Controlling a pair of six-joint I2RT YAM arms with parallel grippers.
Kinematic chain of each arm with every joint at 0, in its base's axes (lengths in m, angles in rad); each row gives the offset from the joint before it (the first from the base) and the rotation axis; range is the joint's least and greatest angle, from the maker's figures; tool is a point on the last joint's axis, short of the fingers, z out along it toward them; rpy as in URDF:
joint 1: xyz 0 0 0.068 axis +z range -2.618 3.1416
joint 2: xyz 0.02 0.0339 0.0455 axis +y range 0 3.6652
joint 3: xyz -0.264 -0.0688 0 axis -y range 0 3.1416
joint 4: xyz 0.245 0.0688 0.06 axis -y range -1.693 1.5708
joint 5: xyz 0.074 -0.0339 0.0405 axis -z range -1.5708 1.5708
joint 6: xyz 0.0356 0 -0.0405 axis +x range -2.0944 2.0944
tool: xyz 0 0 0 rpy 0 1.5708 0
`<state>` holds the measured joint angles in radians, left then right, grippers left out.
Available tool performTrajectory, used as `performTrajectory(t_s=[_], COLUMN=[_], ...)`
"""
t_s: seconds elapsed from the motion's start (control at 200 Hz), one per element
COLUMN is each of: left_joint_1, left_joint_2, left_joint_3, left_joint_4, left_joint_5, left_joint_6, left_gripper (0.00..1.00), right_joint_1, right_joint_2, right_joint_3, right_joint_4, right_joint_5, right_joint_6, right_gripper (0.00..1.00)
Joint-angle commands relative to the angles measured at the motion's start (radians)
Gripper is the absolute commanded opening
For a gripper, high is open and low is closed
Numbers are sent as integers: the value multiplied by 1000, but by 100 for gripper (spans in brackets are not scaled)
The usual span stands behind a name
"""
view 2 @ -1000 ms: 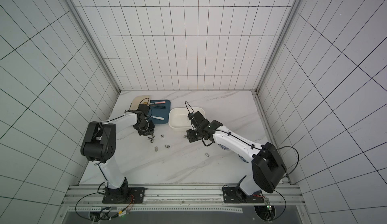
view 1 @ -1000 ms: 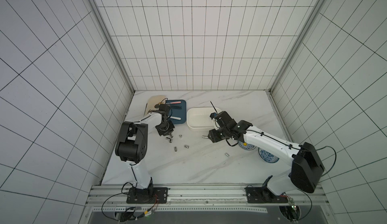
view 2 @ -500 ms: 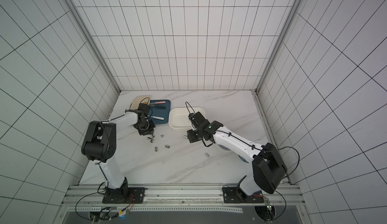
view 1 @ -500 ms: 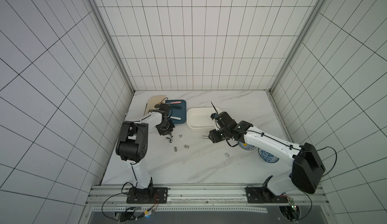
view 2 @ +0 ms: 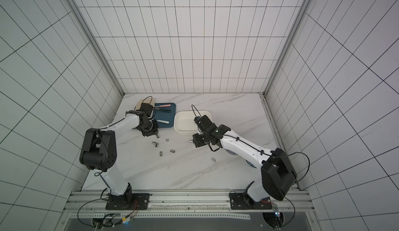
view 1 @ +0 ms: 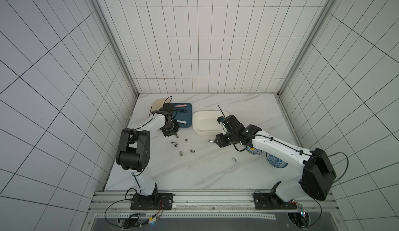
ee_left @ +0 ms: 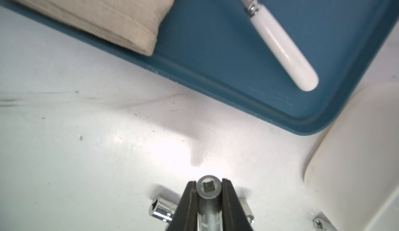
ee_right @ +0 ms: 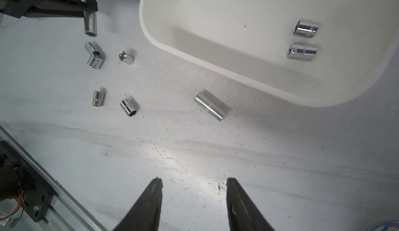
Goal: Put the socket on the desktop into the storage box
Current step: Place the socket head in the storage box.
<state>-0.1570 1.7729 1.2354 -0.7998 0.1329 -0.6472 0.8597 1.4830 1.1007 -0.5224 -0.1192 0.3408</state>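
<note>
My left gripper (ee_left: 209, 183) is shut on a long chrome socket (ee_left: 209, 189), which sticks out past the black fingers near the dark-blue tray's corner. In both top views that gripper (view 1: 176, 135) (view 2: 157, 135) is left of the white storage box (view 1: 195, 122) (view 2: 177, 122). Several more sockets lie loose on the marble desktop (view 1: 194, 176), among them a pair (ee_right: 94, 56) and a longer one (ee_right: 211, 105). Two sockets (ee_right: 306, 28) lie inside the storage box (ee_right: 151, 35). My right gripper (ee_right: 194, 180) (view 1: 216, 143) hangs open above bare desktop, just short of the longer socket.
A dark-blue tray (view 1: 183, 119) with utensils and a beige cloth (view 1: 157, 107) sits behind the left gripper. Blue-patterned plates (view 1: 277, 162) lie under the right arm. One socket (view 1: 234, 159) lies apart near them. A metal rail (view 1: 194, 197) runs along the front edge.
The left gripper's jaws have closed onto the long socket. The right arm and gripper have stayed where they were.
</note>
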Motion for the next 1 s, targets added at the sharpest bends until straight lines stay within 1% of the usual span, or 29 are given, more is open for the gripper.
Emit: performTrajectory(t_s=[0.0, 0.18, 0.35, 0.565, 0.705, 0.994], left_joint_1=[-8, -47, -93, -163, -205, -260], left_joint_2=[-51, -77, -60, 23, 85, 240], left_joint_3=[37, 92, 169, 290, 371, 523], left_joint_4=[-16, -36, -37, -39, -39, -58], left_joint_5=[18, 31, 52, 78, 74, 79], left_joint_6=[4, -6, -20, -38, -42, -31], left_gripper=[12, 12, 12, 12, 12, 12], right_joint_1=[10, 9, 8, -1, -26, -58], right_joint_2=[-22, -41, -54, -94, -112, -139], right_joint_3=[27, 42, 30, 15, 5, -18], right_joint_4=[-15, -15, 8, 8, -2, -16], right_joint_5=[-22, -38, -87, -48, -56, -45], right_joint_6=[-27, -42, -49, -37, -30, -18], right_gripper=[52, 52, 52, 52, 52, 52])
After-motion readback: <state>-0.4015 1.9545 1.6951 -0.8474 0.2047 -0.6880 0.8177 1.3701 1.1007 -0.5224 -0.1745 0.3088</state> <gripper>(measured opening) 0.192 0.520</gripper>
